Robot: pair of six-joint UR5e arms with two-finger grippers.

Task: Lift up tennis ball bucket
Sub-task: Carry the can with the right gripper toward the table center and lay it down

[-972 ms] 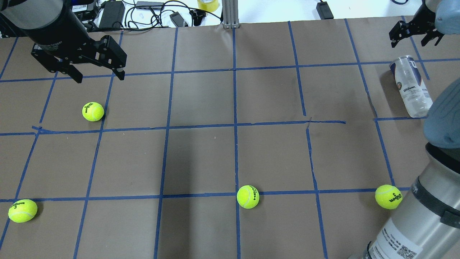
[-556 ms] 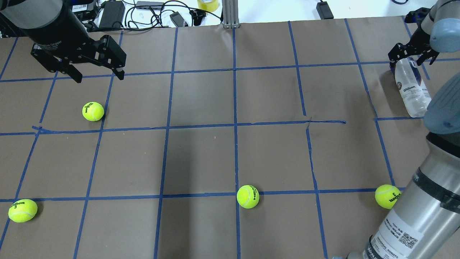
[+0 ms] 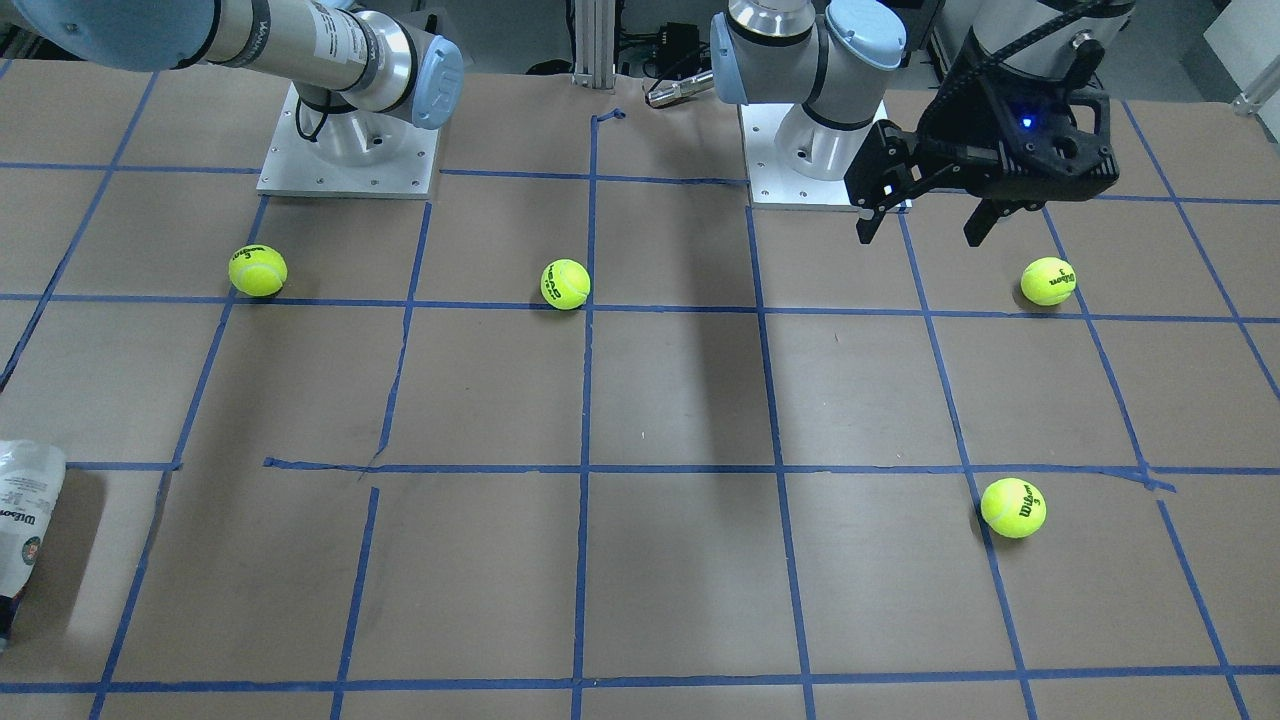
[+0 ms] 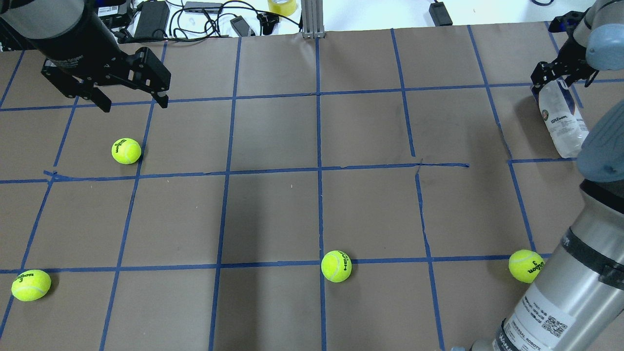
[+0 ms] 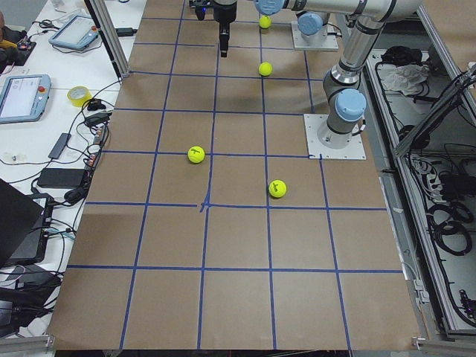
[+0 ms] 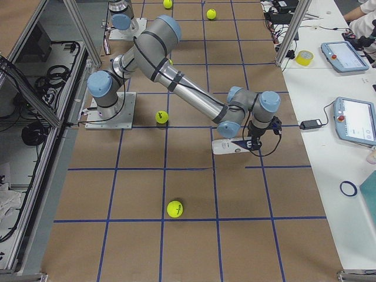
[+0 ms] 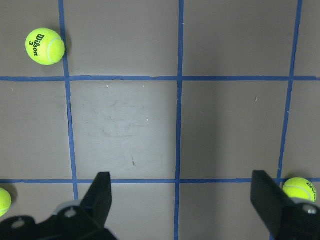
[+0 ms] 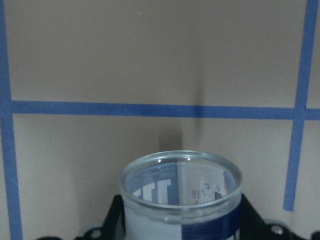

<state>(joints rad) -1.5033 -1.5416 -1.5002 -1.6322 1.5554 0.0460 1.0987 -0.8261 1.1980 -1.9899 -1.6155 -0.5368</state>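
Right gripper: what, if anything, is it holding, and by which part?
The right gripper pinches the tennis ball bucket just below its open rim.

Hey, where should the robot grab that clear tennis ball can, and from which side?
Grip the tennis ball bucket just behind its metal rim, coming straight down from above. It lies on its side, so the jaws should straddle the round body across its width; the right gripper is at that end.

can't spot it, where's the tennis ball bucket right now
In the overhead view the tennis ball bucket lies on its side at the table's far right edge, its rim end inside the right pincer.
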